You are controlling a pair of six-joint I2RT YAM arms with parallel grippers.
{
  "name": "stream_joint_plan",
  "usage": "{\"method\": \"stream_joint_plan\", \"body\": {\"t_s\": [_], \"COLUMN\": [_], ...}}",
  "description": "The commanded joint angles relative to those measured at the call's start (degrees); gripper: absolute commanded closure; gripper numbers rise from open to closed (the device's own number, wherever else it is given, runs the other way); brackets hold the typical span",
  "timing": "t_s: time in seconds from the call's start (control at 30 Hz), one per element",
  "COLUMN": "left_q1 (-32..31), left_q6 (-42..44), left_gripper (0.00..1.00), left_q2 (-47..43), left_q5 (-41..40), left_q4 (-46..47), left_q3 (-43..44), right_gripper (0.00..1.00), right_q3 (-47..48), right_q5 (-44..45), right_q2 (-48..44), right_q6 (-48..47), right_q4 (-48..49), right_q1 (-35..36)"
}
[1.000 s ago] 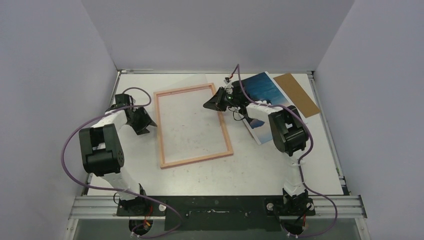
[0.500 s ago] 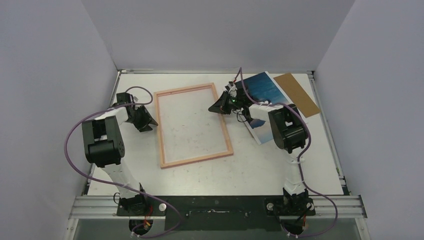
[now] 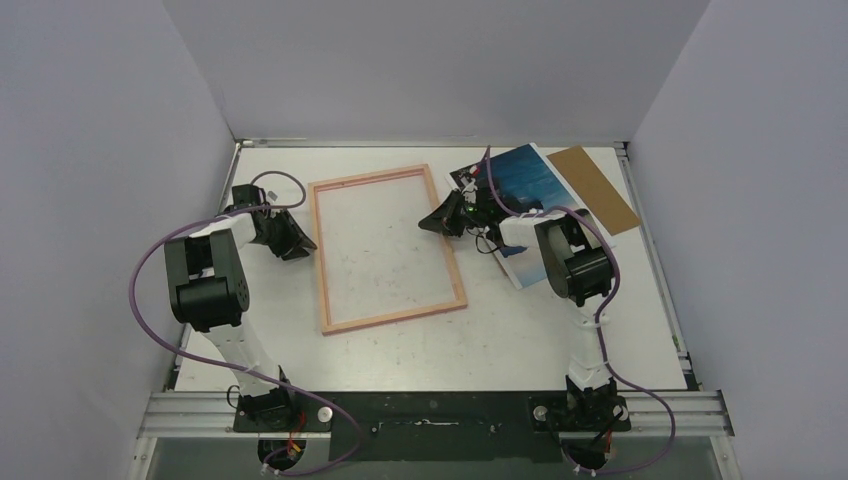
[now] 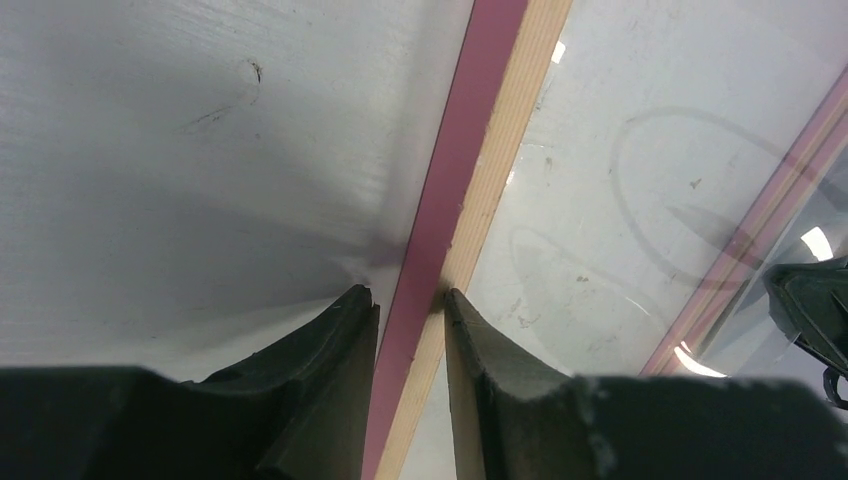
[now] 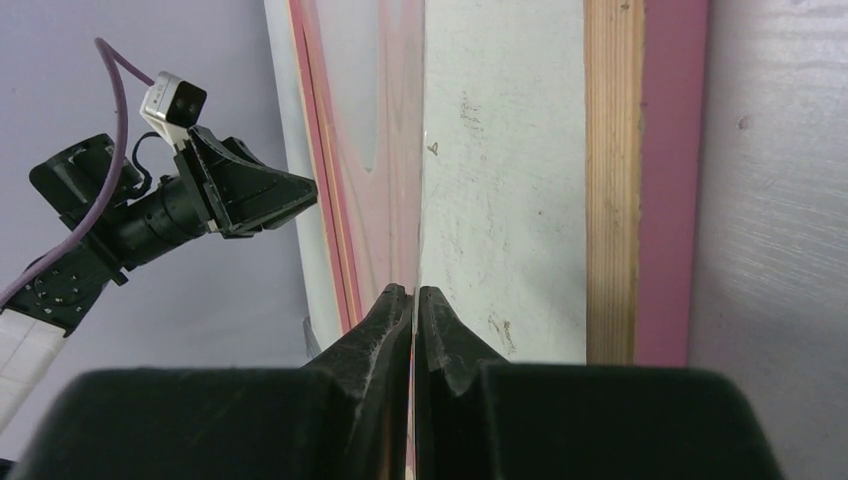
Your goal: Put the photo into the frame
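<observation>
The frame (image 3: 395, 318) is lying flat on the desk (image 3: 520, 340) between the two arms, its pale wood face turned up and pink showing along its outer side. At its left rail the left gripper (image 3: 303, 243) is reaching in low, its jaws standing a narrow way apart with the rail running between them. I cannot tell whether they are pressing the rail or only straddling it. Across the frame, over its right rail and a little farther back, the right gripper (image 5: 415, 293) is holding its jaws pinched together on the edge of the clear sheet (image 4: 620, 200), which is slanting up out of the frame and throwing back reflections of the cable. Right of the frame and outside it, the photo (image 3: 530, 175) is lying picture side up on the desk, partly hidden under the right arm. The brown backing board (image 3: 592, 188) is lying just beside it, towards the far right corner.
</observation>
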Motion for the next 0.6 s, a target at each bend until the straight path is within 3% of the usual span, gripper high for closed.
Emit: {"method": "stream_joint_plan", "body": {"t_s": [0.0, 0.27, 0.57], "left_q1": [0.1, 0.1, 0.1], "left_q6": [0.3, 0.7, 0.8], "left_gripper": [0.71, 0.72, 0.73], "left_q2": [2.0, 2.9, 4.3], "left_q5": [-1.8, -2.4, -2.3], "left_q4": [2.9, 3.1, 3.1], "left_q3": [0.5, 0.2, 0.7], "right_gripper": [1.0, 1.0, 1.0], "right_q3": [0.9, 2.7, 2.5], "right_q5": [-0.4, -2.4, -6.2], "right_q2": [-0.3, -2.0, -1.7], "right_q6": [2.7, -0.4, 4.5], "right_q4": [2.6, -7.5, -2.6], "right_q1": [0.1, 0.1, -0.1]}}
